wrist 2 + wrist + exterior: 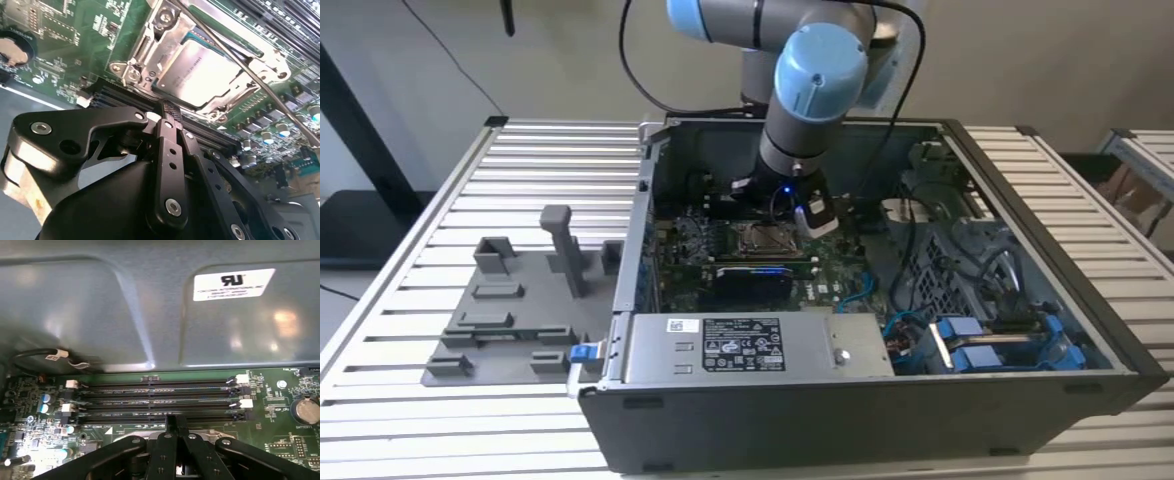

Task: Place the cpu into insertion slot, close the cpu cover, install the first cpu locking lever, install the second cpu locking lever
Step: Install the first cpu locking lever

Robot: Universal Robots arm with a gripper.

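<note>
Gripper (170,111) pinched beside one cpu (207,72), one cpu cover (145,50).

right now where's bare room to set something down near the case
Free: the slatted table on the exterior view's left, behind the grey fixture plate, and the strip right of the case. Crowded: inside the case, where the arm hangs over the cpu and blue brackets and dark cables fill the right bay.
</note>
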